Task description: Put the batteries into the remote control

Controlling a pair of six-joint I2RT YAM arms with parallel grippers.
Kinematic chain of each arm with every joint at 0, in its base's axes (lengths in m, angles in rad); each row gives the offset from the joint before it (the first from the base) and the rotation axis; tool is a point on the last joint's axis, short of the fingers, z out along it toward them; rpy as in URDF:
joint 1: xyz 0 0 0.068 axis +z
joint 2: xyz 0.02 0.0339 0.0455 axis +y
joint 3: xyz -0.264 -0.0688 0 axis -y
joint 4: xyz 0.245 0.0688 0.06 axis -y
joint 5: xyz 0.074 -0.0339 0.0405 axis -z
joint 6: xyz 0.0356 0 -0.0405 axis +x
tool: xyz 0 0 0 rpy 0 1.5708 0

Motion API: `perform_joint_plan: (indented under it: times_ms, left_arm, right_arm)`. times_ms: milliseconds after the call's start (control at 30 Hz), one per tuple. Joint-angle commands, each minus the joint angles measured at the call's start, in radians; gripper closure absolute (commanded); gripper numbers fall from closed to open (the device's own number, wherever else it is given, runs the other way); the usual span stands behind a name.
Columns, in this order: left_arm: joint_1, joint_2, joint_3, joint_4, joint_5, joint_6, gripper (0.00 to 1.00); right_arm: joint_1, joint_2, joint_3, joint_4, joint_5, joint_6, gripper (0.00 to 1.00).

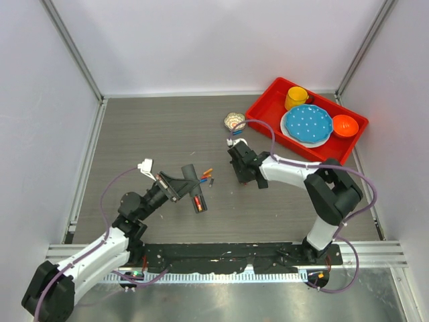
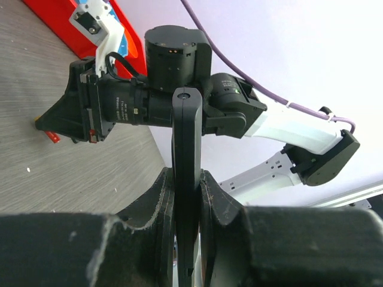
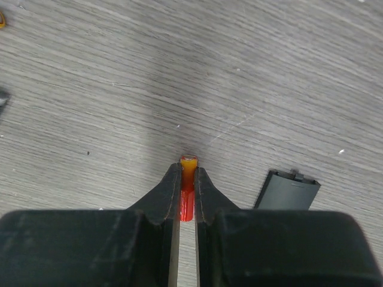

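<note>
My left gripper (image 1: pixel 186 182) is shut on the remote control (image 1: pixel 196 193), a slim black bar held off the table. A red battery (image 1: pixel 198 201) lies in its recess. In the left wrist view the remote (image 2: pixel 187 143) stands edge-on between my fingers (image 2: pixel 158 203). Loose orange and blue batteries (image 1: pixel 206 176) lie on the table just right of the remote. My right gripper (image 1: pixel 240 174) is low over the table and shut on an orange-red battery (image 3: pixel 188 170), whose tip sticks out past the fingertips (image 3: pixel 173 185).
A flat black cover piece (image 3: pixel 288 191) lies on the table right of my right gripper. A red tray (image 1: pixel 268 100) at the back right holds a yellow cup (image 1: pixel 295 98), a blue plate (image 1: pixel 308 125) and an orange bowl (image 1: pixel 344 125). A small patterned bowl (image 1: pixel 233 121) stands beside it.
</note>
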Motion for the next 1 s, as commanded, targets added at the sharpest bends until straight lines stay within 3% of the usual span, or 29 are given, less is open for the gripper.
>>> perform_joint_plan:
  times_ms: [0, 433, 967]
  left_arm:
    - [0.005, -0.042, -0.002, -0.04, -0.018, 0.033, 1.0]
    - [0.004, -0.047, -0.003, -0.057, -0.021, 0.034, 1.0]
    - [0.004, -0.033, -0.005, -0.046, -0.018, 0.031, 1.0]
  right_arm:
    - [-0.007, 0.039, 0.1, -0.064, -0.028, 0.055, 0.97]
    - [-0.034, 0.095, 0.123, -0.099, -0.08, 0.072, 0.67]
    - [-0.035, 0.056, 0.083, -0.153, -0.123, 0.06, 0.64]
